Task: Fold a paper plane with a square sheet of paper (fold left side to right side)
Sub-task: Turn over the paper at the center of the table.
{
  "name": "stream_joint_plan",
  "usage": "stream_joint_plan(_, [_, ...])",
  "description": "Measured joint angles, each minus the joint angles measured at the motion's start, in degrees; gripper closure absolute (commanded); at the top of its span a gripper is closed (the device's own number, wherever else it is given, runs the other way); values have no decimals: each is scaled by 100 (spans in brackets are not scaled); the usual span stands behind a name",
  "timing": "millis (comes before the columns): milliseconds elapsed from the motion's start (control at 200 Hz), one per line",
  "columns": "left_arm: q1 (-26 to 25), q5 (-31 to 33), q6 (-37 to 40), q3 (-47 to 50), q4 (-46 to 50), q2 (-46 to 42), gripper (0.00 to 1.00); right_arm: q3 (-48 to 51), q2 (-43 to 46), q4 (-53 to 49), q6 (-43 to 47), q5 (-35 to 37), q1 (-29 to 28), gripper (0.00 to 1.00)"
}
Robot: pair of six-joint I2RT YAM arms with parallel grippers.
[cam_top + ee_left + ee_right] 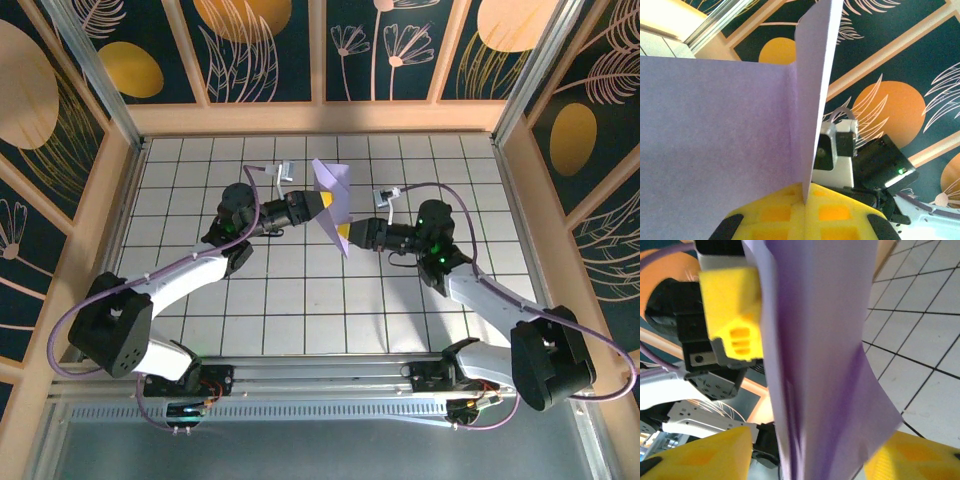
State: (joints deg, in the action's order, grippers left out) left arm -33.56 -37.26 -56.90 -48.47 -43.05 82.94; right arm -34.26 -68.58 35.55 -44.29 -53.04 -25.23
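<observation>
The square sheet of paper point(333, 198), pale lavender and folded into a creased, pointed shape, hangs upright above the middle of the table. My left gripper point(322, 207) is shut on it from the left. In the left wrist view its yellow fingers point(790, 210) pinch the paper's point(715, 140) folded edge. My right gripper point(351, 238) reaches in from the right at the lower tip. In the right wrist view its yellow fingers point(705, 455) stand apart on either side of the paper point(825, 365), open around it. No finished paper plane is visible.
The white grid tabletop point(300, 300) lies under both arms. A wooden rim point(320, 117) and dark floral panels wall in the back and sides. The left gripper's yellow finger point(732, 310) shows close beside the paper in the right wrist view.
</observation>
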Motion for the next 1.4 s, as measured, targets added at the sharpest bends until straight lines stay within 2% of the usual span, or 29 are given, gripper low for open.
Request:
stream_joint_plan(285, [-4,-24,0,0,2,66,100,-131,-50,258,4,2,20,60])
stream_joint_plan(400, [-13,-24,0,0,0,76,99,-166,-50,251,9,4,59,68])
stream_joint_plan(631, [-22,31,70,0,125,70,79,-289,-50,131,94,52,94,90])
stream_joint_plan(826, [-22,372,452,0,734,-151,60,-326,-37,-313,345,208,94,99])
stream_joint_plan(996, [-22,1034,831,7,1355,-612,50,-391,70,-907,656,433,92,100])
stream_joint_plan(1216, [-22,2439,1233,245,2146,-1469,38,-667,256,-1766,1165,883,68,100])
stream_joint_plan(1401, [-22,3595,1534,424,2846,-2096,33,-1287,278,-2931,1937,1934,-286,100])
